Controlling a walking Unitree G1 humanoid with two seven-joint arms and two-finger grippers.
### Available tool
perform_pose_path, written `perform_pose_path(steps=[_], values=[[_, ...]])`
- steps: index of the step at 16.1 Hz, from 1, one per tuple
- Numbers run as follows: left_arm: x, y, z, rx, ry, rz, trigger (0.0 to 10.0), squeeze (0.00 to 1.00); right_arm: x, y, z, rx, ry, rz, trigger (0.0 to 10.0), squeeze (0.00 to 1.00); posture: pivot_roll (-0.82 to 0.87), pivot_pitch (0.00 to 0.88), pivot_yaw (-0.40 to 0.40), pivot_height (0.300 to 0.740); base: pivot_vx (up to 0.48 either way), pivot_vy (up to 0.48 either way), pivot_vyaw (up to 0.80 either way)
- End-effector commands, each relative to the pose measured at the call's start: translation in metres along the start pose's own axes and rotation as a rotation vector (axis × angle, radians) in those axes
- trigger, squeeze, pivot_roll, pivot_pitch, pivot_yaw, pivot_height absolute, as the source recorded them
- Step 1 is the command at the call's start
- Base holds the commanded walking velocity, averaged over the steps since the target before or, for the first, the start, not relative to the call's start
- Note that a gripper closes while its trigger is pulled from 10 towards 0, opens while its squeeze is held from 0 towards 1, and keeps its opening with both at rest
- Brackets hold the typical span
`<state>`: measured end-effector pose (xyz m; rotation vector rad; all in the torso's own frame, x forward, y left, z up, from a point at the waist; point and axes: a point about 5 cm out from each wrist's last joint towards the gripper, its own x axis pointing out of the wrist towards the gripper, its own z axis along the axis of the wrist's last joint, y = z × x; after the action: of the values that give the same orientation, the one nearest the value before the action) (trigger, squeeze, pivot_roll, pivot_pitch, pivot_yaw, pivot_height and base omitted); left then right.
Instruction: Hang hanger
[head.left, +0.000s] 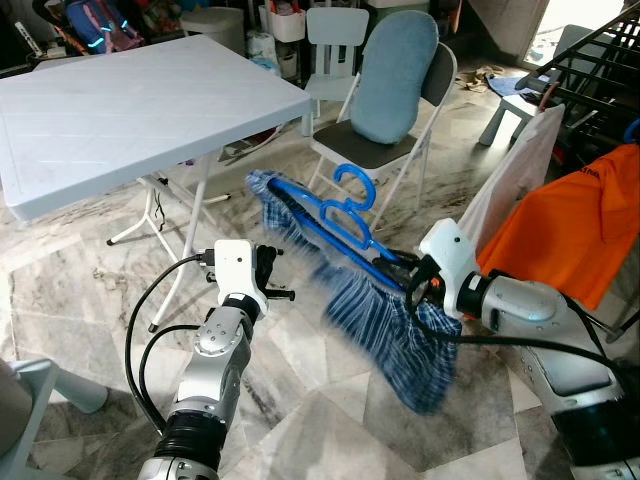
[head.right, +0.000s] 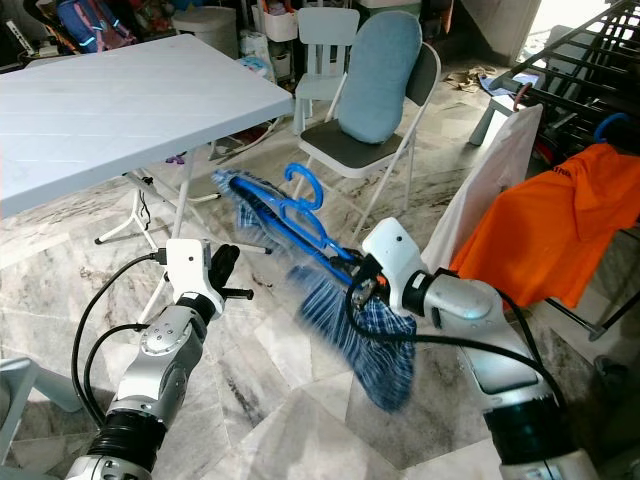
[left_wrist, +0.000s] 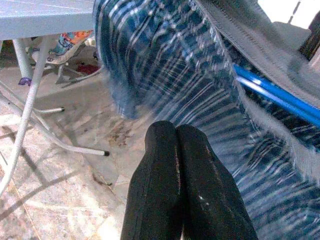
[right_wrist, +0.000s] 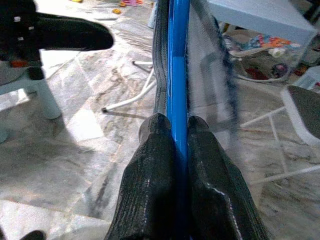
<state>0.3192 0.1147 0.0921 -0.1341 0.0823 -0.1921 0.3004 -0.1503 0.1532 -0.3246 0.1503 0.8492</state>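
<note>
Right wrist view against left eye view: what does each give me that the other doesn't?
Right wrist: the right pincer clamped around the blue hanger bar. Left eye: the hanger's hook free in the air, the orange shirt on the drying rack, the folding chair. Both: hanger, blurred plaid cloth, white table, left pincer.

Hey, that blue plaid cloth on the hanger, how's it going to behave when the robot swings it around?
Probably floppy: the cloth sags well below the blue hanger and looks blurred. It likely sways and lags behind the hanger. The right gripper pinches only the hanger bar, so the cloth might slide along it.
</note>
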Motion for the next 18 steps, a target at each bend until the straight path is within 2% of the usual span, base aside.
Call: perform_pose_path(steps=[1,2,3,4,6,7,8,14,18], values=[[0.001,0.001,0.005,0.010,-0.018,-0.008,0.0,0.00,0.000,0.003,0.006,-0.006,-0.025,0.020,10.0,0.00,-0.24,0.000,-0.004,0.740,0.000,0.000,0.00],[0.001,0.000,0.006,0.014,-0.023,-0.012,0.0,0.00,0.001,0.003,0.007,-0.002,-0.027,0.013,10.0,0.00,-0.24,0.000,-0.004,0.740,0.000,0.000,0.00],[0.001,-0.001,0.007,0.023,-0.029,-0.018,1.2,0.00,0.001,0.004,0.008,0.001,-0.030,0.014,10.0,0.00,-0.24,0.000,-0.003,0.740,0.000,0.000,0.00],[0.002,-0.002,0.009,0.047,-0.044,-0.020,10.0,0.00,0.002,0.005,0.010,0.014,-0.038,0.021,10.0,0.00,-0.24,0.000,-0.003,0.740,0.000,0.000,0.00],[0.004,-0.004,0.016,0.035,-0.079,-0.026,10.0,0.00,0.003,0.010,0.011,0.016,-0.039,0.054,10.0,0.00,-0.24,0.000,-0.006,0.740,0.000,0.000,0.00],[0.005,-0.005,0.019,0.015,-0.099,-0.040,10.0,1.00,0.004,0.012,0.009,0.013,-0.032,0.060,10.0,0.00,-0.24,0.000,-0.006,0.740,0.000,0.000,0.00],[0.005,-0.005,0.021,0.047,-0.110,-0.035,10.0,1.00,0.004,0.013,0.007,0.009,-0.024,0.063,10.0,0.00,-0.24,0.000,-0.007,0.740,0.000,0.000,0.00],[0.005,-0.010,0.028,0.083,-0.147,-0.048,10.0,1.00,0.007,0.017,0.000,0.016,0.001,0.076,10.0,0.00,-0.23,0.000,-0.005,0.740,0.000,0.000,0.00],[0.005,-0.006,0.028,0.113,-0.149,-0.007,10.0,1.00,0.008,0.018,-0.003,0.020,0.009,0.079,10.0,0.00,-0.23,0.000,-0.005,0.740,0.000,0.000,0.00]])
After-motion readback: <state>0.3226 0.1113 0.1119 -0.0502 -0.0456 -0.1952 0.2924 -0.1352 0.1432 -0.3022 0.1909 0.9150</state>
